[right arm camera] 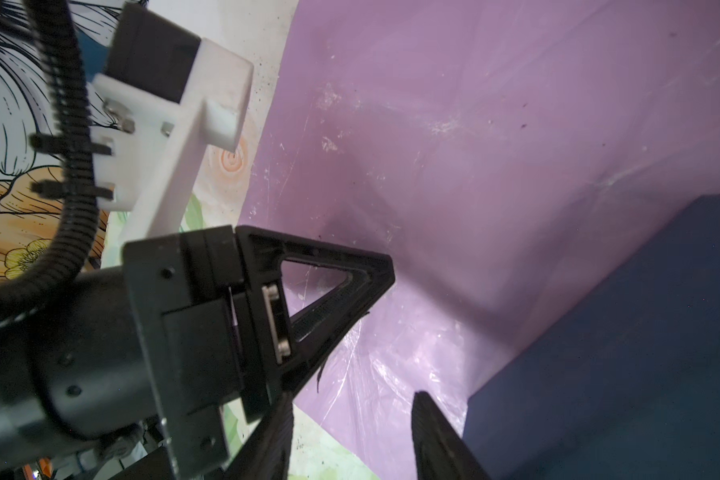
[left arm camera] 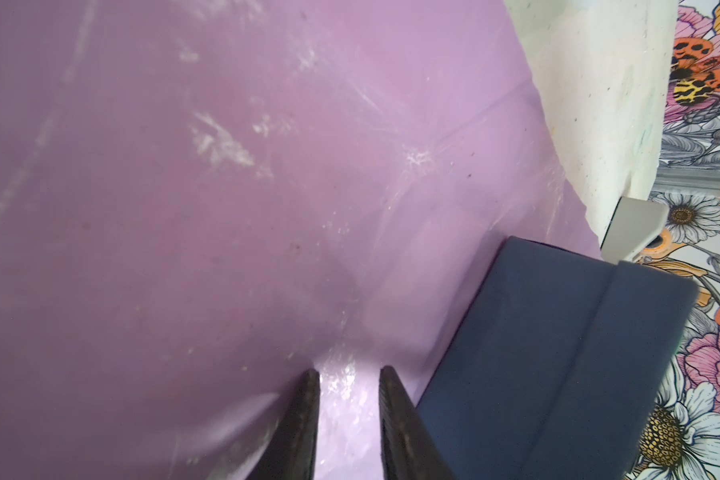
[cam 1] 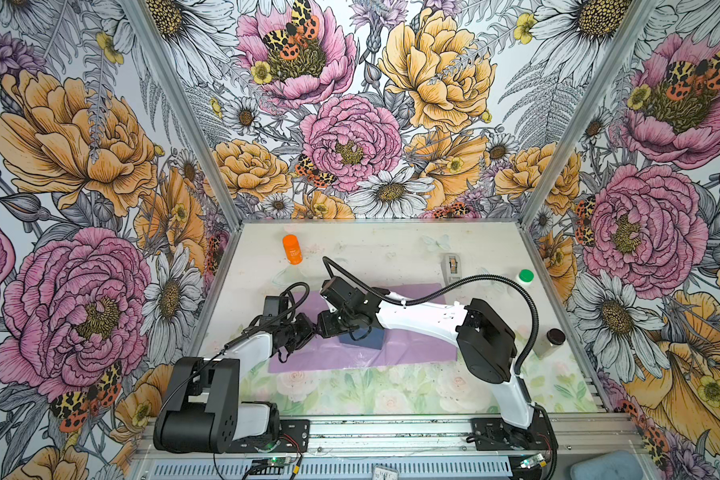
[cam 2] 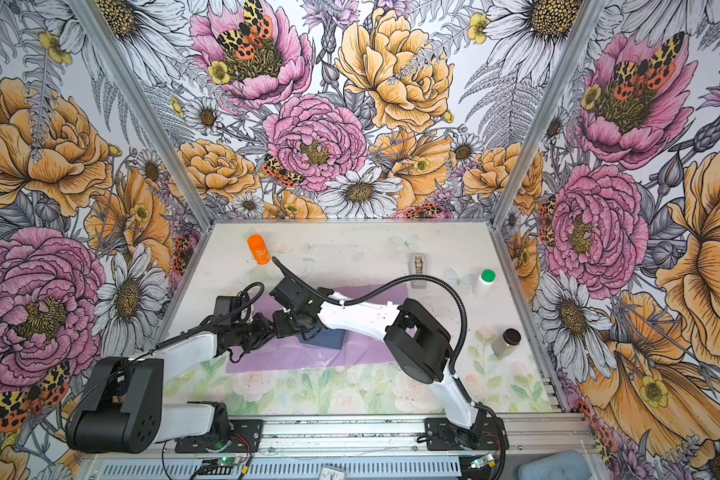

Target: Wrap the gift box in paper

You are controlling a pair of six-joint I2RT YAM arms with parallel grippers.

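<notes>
where paper [cam 1: 412, 345] ends, table [cam 1: 371, 249] runs wide.

I see the thin, glossy lilac-purple sheet of wrapping paper [cam 1: 412, 347] [cam 2: 371, 351] spread flat before me, purple side up, across the middle of the floral-printed table [cam 1: 391, 249] [cam 2: 350, 249]. Its long edges run from 9 to 3 o'clock in both top views. Up close the paper [left arm camera: 225, 208] [right arm camera: 474, 166] is creased and scuffed with whitish marks. The dark navy, matte, low squarish gift box [cam 1: 371, 341] [cam 2: 329, 340] rests flat on the sheet, near its centre. From above its far part is hidden. A straight seam crosses the box [left arm camera: 558, 353] [right arm camera: 641, 353] in my left wrist view.
</notes>
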